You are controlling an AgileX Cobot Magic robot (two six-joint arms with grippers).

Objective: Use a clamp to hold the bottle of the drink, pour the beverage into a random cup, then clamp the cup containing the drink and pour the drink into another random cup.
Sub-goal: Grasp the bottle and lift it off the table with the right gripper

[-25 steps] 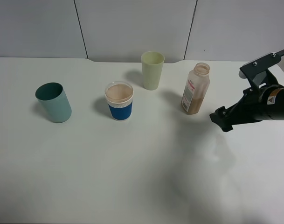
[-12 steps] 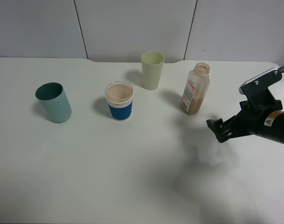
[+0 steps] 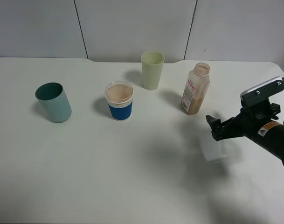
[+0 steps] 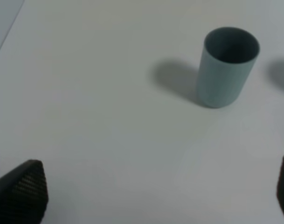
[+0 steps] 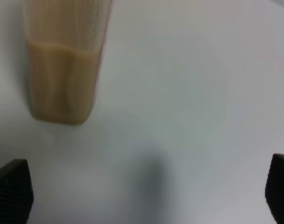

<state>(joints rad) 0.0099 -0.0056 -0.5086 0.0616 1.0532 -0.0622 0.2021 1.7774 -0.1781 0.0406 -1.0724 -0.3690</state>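
Hanging over the white table point(image 3: 132, 186), the right claw point(image 3: 215, 127) is gaping wide. Its two black fingertips point(image 5: 11, 192) are sitting far apart at opposite edges of its wrist view, and they are gripping nothing. Just ahead of that claw, clear of it and lying more toward one fingertip than centred in the gap, the drink bottle point(image 3: 195, 89) is standing upright with its mouth open. Tan liquid is filling its lower part. Beyond the bottle, farther from the claw, the pale green cup point(image 3: 152, 70) is standing upright. Farther off again, the blue-sleeved paper cup point(image 3: 119, 101) is holding a tan drink nearly up to its rim. Farthest of all from the right claw, the teal cup point(image 3: 53, 102) is standing at the other side of the table.

The left claw point(image 4: 153, 196) is showing only in its own wrist view, where it is also spread wide and carrying nothing. The teal cup is standing well ahead of it, upright and untouched, nearer to one finger's side than the other.
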